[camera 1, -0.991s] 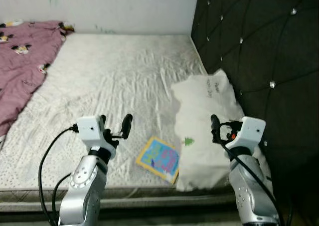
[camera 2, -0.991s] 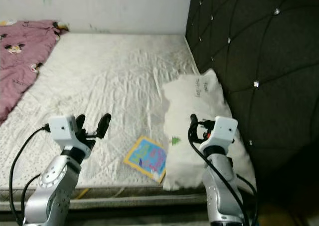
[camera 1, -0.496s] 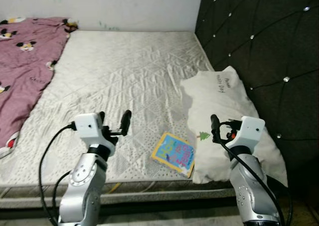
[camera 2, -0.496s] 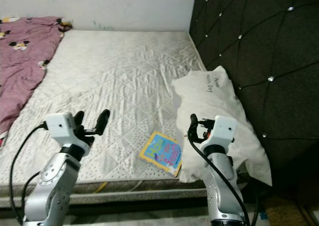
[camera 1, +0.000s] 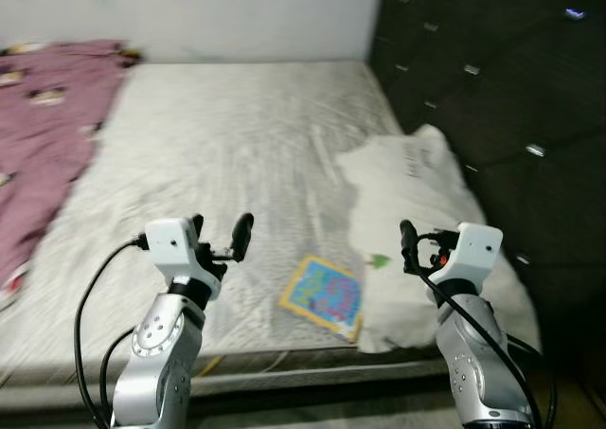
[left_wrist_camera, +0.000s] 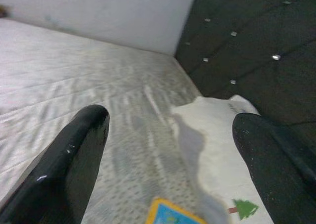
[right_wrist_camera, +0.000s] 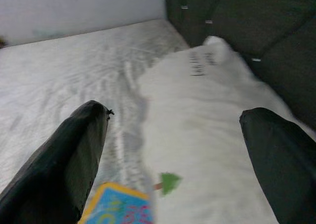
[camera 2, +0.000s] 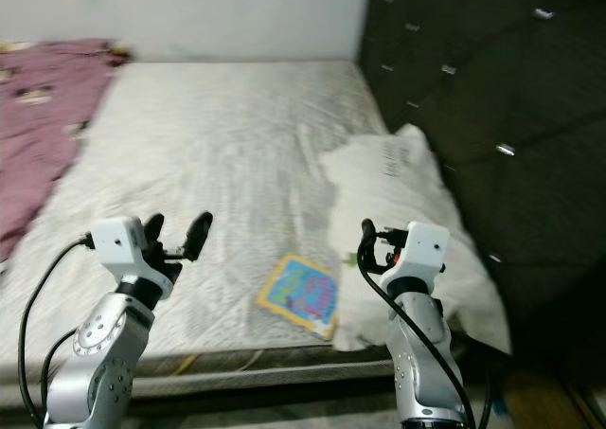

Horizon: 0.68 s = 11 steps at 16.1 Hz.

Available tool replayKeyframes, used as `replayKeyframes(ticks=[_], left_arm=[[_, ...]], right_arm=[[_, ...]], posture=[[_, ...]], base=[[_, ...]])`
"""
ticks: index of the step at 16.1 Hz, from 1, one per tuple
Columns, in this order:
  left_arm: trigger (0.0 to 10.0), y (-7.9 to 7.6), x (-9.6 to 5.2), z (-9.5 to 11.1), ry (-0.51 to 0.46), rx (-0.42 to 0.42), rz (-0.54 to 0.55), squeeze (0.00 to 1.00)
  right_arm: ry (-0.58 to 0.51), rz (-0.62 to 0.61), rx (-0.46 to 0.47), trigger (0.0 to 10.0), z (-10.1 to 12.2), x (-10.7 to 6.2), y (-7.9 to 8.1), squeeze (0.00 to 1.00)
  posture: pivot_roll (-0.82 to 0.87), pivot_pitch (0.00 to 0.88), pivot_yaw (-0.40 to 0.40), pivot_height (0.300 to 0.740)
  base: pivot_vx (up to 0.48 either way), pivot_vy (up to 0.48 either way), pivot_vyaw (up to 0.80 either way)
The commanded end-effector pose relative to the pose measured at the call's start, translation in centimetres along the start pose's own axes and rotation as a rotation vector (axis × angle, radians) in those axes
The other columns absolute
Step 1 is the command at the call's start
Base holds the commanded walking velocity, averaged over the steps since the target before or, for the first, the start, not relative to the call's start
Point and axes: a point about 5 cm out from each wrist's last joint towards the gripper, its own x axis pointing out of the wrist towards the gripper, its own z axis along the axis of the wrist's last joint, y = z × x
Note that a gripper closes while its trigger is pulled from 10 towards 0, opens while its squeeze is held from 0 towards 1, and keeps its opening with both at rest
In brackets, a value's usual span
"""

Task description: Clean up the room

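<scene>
A colourful book [camera 1: 325,294] with a yellow border lies flat near the front edge of the white mattress [camera 1: 227,154]. Its right corner is tucked against a white pillow [camera 1: 417,211], which leans by the black headboard. My left gripper [camera 1: 220,232] hovers open above the mattress, left of the book, with nothing between its fingers [left_wrist_camera: 79,150]. My right gripper [camera 1: 423,242] is held open over the pillow's front part. The right wrist view shows the pillow [right_wrist_camera: 207,115] and the book's corner [right_wrist_camera: 118,204] between its wide-apart fingers [right_wrist_camera: 74,150].
A pink printed blanket [camera 1: 38,135] covers the mattress's left side. The black tufted headboard [camera 1: 492,88] rises on the right, and a white wall [camera 1: 189,12] stands behind the bed. A yellow cord [camera 1: 213,361] hangs at the mattress's front edge.
The whole picture has shifted and turned blurry, so the camera moved. Both arms keep the same raised pose with open fingers. Book and pillow lie as before.
</scene>
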Motion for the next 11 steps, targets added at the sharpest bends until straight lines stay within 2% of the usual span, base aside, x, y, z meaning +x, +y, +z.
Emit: replayKeyframes(ticks=[1, 3, 5, 9, 11], left_arm=[[10.0, -0.43, 0.07, 0.29, -0.011, 0.001, -0.021, 0.00], [10.0, -0.53, 0.08, 0.25, -0.010, -0.006, -0.024, 0.00], [10.0, -0.76, 0.30, 0.02, 0.003, -0.035, 0.002, 0.00], [10.0, -0.39, -0.11, -0.18, 0.006, 0.008, 0.003, 0.00], [10.0, -0.30, -0.32, -0.28, 0.037, -0.012, 0.000, 0.00]], right_arm=[[-0.005, -0.007, 0.001, 10.0, 0.23, 0.05, -0.33, 0.00], [-0.004, -0.009, -0.003, 10.0, 0.21, 0.04, -0.41, 0.00], [-0.006, -0.009, -0.007, 10.0, 0.26, 0.11, -0.50, 0.00], [-0.004, -0.017, -0.018, 10.0, 0.19, 0.28, -1.00, 0.00], [-0.004, -0.017, -0.023, 10.0, 0.27, 0.43, -1.10, 0.00]], posture=[[-0.07, 0.070, -0.004, 0.740], [-0.07, 0.070, -0.003, 0.740], [-0.07, 0.073, -0.004, 0.740], [-0.06, 0.072, -0.009, 0.740], [-0.06, 0.074, -0.019, 0.740]], base=[[0.315, 0.000, -0.44], [0.296, 0.000, 0.00], [0.000, 0.000, 0.00], [0.000, 0.000, 0.00], [0.000, 0.000, 0.00]])
